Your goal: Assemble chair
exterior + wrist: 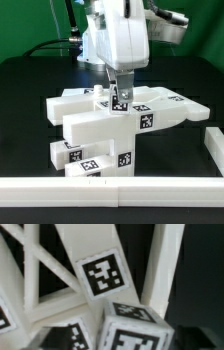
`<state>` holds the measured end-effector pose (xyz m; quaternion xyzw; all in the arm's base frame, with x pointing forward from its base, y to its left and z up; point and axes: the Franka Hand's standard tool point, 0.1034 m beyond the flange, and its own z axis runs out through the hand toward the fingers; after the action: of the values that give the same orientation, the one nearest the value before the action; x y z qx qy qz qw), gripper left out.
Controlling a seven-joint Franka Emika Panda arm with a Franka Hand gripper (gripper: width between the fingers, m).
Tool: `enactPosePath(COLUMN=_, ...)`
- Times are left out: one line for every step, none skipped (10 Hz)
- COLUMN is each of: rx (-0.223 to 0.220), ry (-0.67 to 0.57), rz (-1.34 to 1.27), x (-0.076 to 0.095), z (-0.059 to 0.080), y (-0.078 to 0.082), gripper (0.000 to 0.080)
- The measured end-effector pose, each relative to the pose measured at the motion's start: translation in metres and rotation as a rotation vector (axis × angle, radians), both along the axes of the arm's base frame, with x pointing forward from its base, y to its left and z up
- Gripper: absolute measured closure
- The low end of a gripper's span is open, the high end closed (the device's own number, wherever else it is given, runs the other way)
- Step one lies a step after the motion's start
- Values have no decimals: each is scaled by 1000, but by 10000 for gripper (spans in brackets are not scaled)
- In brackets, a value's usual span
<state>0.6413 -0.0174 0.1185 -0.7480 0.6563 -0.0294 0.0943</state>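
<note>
1. The chair [95, 128], a stack of chunky white blocks only partly joined, sits directly beneath the fingers.
2. The gripper [121, 97] points straight down over a tagged slat [103, 276]; the fingers are spread, not pinching it.
3. If this is a release, lift straight up with no sideways drag, since the stack could tip.

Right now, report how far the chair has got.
Done: several tagged parts sit stacked as one blocky chair. In hand: the gripper is over its top block; fingers spread. Left: it doesn't yet look like a finished chair.
</note>
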Motion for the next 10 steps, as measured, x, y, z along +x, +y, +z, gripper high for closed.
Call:
enactPosePath(rx=-7, ry=-3, rz=36, x=0, z=0, y=0, gripper=185)
enactPosePath(rx=-19, ry=-10, rz=106, x=0, z=0, y=0, gripper=158)
enactPosePath(rx=-35, ry=-20, rz=199, x=0, z=0, y=0, gripper=158)
enactPosePath(rx=-47, ry=-27, rz=269, x=0, z=0, y=0, gripper=151)
enactPosePath(rx=-56, ry=-32, rz=318, x=0, z=0, y=0, gripper=151)
enactPosePath(rx=-70, ry=-40, rz=398, x=0, z=0, y=0, gripper=151)
enactPosePath(rx=-93, ry=-43, rz=506, x=-1, z=-1, y=-1, gripper=151)
enactPosePath(rx=-121, ry=-36, rz=636, x=-3, z=-1, y=-2, gripper=151)
enactPosePath(rx=-144, ry=-19, rz=756, x=-4, z=0, y=-2, gripper=151)
enactPosePath(rx=-165, ry=-12, rz=857, x=-3, z=0, y=-2, gripper=151)
